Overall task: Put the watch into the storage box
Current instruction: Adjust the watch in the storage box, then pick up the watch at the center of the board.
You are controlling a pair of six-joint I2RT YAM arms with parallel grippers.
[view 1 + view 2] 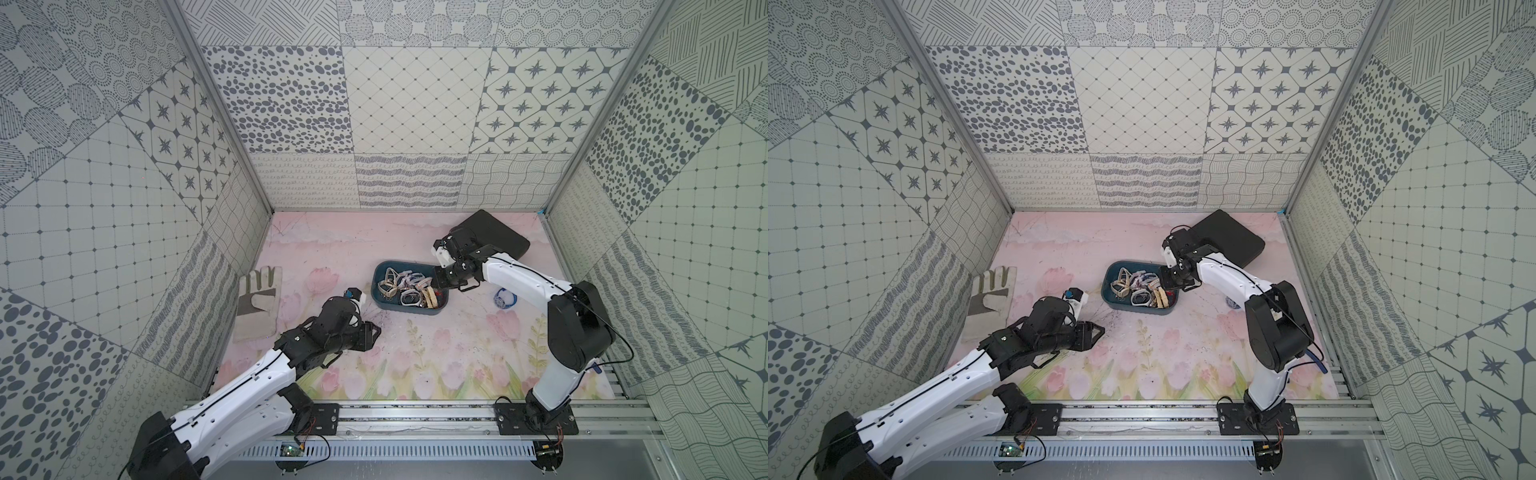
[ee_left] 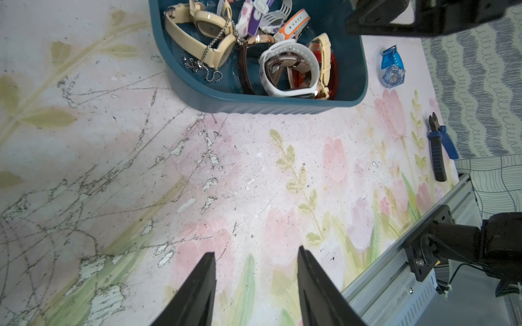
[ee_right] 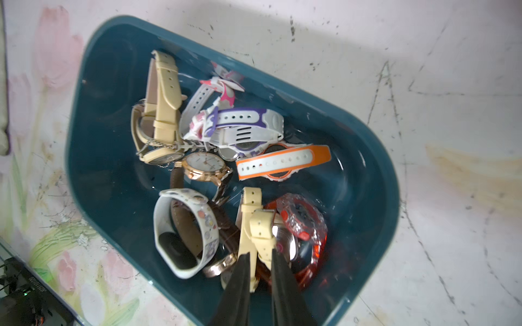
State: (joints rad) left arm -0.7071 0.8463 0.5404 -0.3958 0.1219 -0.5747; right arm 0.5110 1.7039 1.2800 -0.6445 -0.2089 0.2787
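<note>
Jaws of the right end effector (image 3: 260,253) sit narrow around the cream watch (image 3: 261,225) strap, can't tell if pinching or slack; left end effector (image 2: 255,251) spread, empty. Watch lies inside the storage box (image 1: 380,277), at its 4 o'clock end in a top view. Looks light, strap floppy and slick: best hold is across the strap near the buckle, not the glass.

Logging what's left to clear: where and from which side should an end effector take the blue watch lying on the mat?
Pinch the blue watch across its strap, coming straight down. In a top view the band reads as a closed ring, apart from the storage box, so its wall can likely be pinched with one side inside the loop and one outside.
</note>
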